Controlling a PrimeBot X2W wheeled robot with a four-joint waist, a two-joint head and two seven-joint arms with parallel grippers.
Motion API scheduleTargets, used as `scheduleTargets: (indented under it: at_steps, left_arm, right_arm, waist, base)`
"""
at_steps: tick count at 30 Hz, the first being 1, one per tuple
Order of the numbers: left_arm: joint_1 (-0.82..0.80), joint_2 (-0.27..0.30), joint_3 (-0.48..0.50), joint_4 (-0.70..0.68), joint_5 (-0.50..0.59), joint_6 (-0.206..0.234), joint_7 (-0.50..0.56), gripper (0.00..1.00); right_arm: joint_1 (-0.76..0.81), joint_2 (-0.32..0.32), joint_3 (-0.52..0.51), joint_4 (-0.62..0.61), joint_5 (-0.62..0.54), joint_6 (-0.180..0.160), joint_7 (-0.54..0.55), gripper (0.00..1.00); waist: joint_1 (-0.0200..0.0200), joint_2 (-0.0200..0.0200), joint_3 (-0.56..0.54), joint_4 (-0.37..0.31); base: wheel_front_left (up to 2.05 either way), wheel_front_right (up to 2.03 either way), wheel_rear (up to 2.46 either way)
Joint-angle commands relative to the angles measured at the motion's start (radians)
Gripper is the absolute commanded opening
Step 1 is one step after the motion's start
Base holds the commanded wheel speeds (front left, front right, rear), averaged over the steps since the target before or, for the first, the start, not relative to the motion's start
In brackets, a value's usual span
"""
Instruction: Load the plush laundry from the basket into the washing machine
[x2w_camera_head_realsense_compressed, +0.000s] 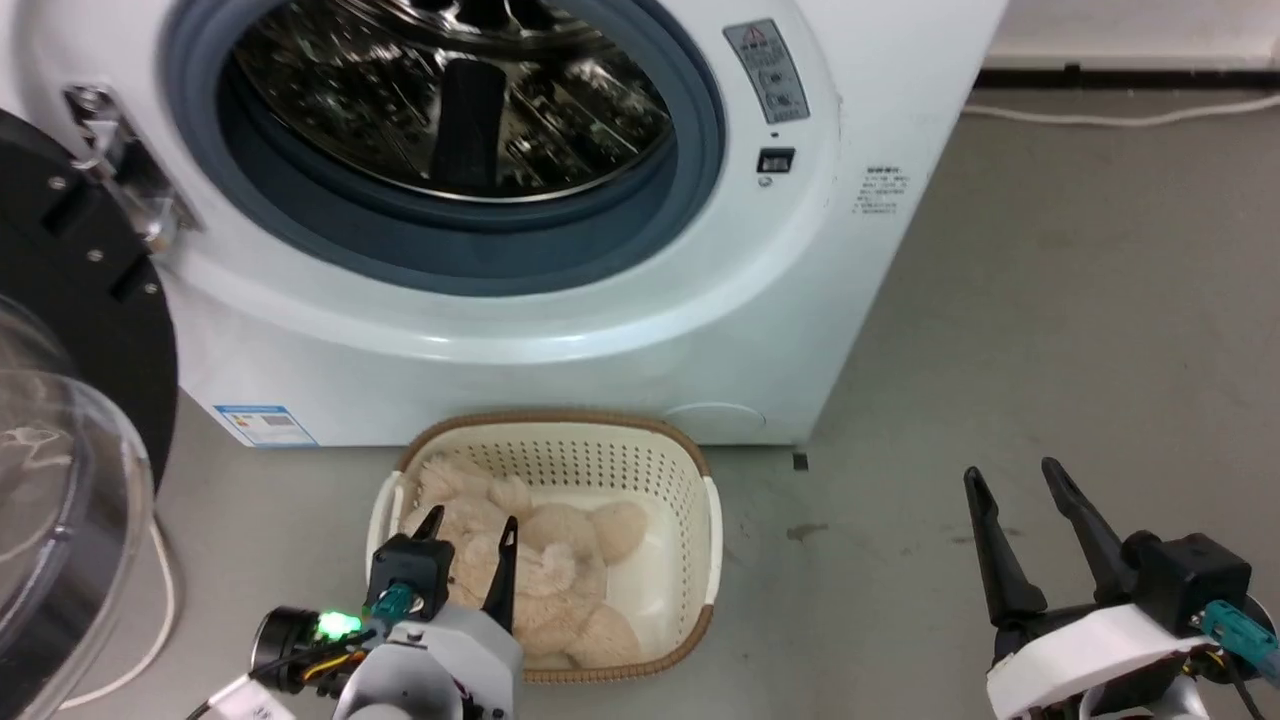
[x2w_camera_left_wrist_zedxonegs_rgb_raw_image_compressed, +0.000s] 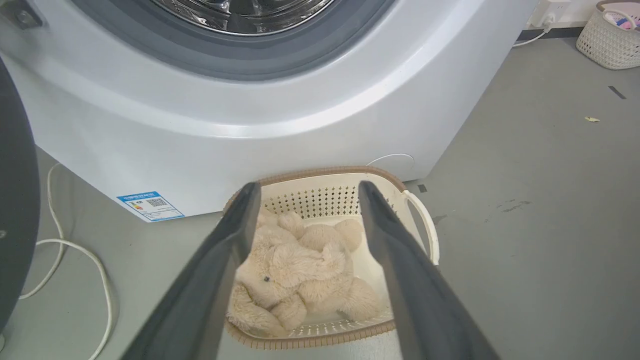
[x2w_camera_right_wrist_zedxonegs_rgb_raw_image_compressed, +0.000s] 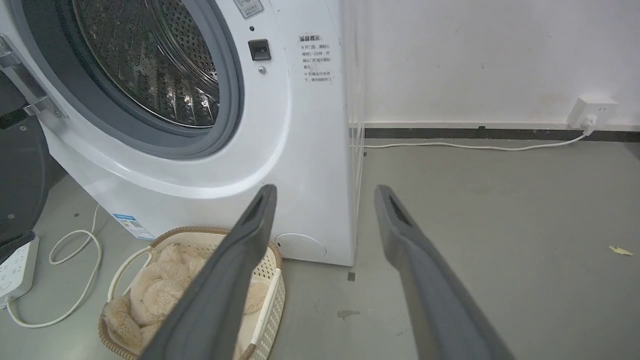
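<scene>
The door of the washing machine stands open at the left. The left gripper hangs over the plush laundry, jaws apart, holding nothing. It lies in the basket on the floor by the machine. I think grabbing comes next: go down and pinch the fur. The right gripper hangs over the floor, jaws apart too.
</scene>
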Motion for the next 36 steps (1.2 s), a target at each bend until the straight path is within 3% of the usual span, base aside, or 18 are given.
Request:
scheduleTargets:
  at_steps: [1,26,31,36]
  left_arm:
    - [-0.021,0.006,-0.008,0.013,-0.006,-0.004,0.001,1.00]
    - [-0.227,0.095,-0.141,0.314,0.021,-0.027,0.095,1.00]
    - [-0.274,0.117,-0.188,0.367,0.046,-0.030,0.109,1.00]
    - [-0.328,0.138,-0.216,0.413,0.053,-0.022,0.123,1.00]
  right_arm:
    - [-0.021,-0.002,-0.001,0.002,0.013,0.000,-0.009,1.00]
    - [-0.091,0.003,0.021,0.023,0.140,0.000,-0.062,1.00]
    - [-0.102,0.003,0.036,0.033,0.227,0.000,-0.072,1.00]
    - [-0.116,-0.009,0.030,0.040,0.191,0.000,-0.082,1.00]
  waist:
    - [-0.0001,-0.0001,0.013,-0.009]
    - [-0.0001,-0.0001,0.219,-0.110]
    - [-0.0001,-0.0001,0.262,-0.129]
    - [-0.0001,-0.0001,0.311,-0.148]
  base:
    - [0.00,0.00,0.00]
    - [0.00,0.00,0.00]
    - [0.00,0.00,0.00]
    - [0.00,0.00,0.00]
